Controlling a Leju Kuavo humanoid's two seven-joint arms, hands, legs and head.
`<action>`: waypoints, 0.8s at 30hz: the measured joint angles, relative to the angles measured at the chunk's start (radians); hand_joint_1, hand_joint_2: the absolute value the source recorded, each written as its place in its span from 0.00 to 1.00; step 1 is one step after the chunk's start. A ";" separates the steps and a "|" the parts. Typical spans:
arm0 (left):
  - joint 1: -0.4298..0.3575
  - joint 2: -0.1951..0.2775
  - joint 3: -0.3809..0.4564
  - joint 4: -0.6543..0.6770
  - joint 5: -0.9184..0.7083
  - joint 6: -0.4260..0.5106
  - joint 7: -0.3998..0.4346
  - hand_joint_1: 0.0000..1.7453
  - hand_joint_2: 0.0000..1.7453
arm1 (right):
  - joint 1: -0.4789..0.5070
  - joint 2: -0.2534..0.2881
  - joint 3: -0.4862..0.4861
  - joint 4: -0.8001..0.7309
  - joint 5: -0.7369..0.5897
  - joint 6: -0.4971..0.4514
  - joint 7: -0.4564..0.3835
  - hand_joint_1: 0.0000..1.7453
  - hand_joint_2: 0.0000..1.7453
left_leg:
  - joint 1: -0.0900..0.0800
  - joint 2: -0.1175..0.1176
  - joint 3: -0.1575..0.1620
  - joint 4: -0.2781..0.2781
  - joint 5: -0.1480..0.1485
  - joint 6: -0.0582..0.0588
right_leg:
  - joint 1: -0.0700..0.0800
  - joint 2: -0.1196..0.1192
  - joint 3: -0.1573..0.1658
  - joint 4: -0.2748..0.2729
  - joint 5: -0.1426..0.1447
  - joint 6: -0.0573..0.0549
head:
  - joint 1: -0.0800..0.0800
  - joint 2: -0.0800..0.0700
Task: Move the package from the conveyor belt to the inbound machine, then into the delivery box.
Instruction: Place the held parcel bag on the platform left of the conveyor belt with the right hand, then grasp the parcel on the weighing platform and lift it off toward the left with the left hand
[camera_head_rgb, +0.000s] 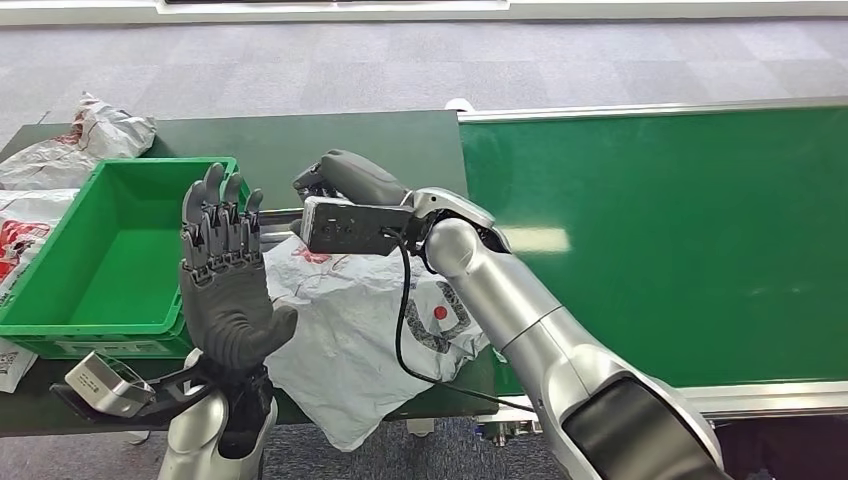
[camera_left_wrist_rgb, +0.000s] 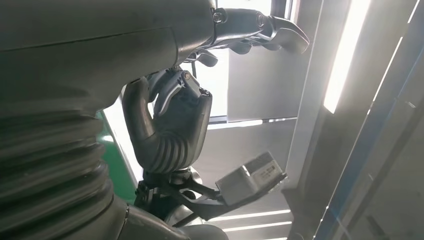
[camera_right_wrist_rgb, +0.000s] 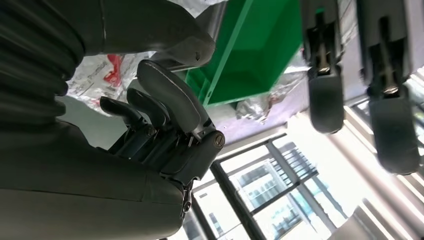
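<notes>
The left hand (camera_head_rgb: 222, 290) is up in the air, wide open, holding nothing. The right hand (camera_head_rgb: 335, 180) reaches over the white package (camera_head_rgb: 345, 340); it does not grip it. The package lies at the table's near edge, hanging over, beside the green bin (camera_head_rgb: 60, 300) and the green conveyor belt (camera_head_rgb: 680, 240).

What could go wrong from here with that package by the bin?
The white package droops over the table's near edge, so it may slide off. The right hand rests at its far end without a grip. The raised left hand, open beside the green bin, could knock the bin when lowering.
</notes>
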 joint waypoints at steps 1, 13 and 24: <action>0.002 0.000 0.000 -0.001 -0.001 0.000 0.000 0.00 1.00 | 0.000 0.000 0.003 0.003 0.002 -0.009 0.003 1.00 1.00 | 0.000 0.000 0.000 0.000 0.000 0.000 | 0.000 0.000 0.000 0.000 0.000 0.000 | 0.000 0.000; 0.048 -0.038 0.040 -0.059 0.017 0.063 -0.001 0.00 1.00 | -0.037 0.003 0.168 0.097 -0.042 -0.276 0.259 0.00 1.00 | 0.000 -0.001 -0.001 0.000 0.000 0.000 | 0.000 0.000 0.000 0.000 0.000 0.000 | 0.000 0.000; 0.120 -0.063 0.076 -0.115 -0.007 0.113 -0.002 0.00 1.00 | 0.054 0.006 0.131 -0.123 0.474 -1.056 0.433 0.00 1.00 | 0.000 -0.005 -0.001 0.000 0.000 0.000 | 0.001 -0.003 0.000 0.000 -0.001 0.000 | 0.000 0.000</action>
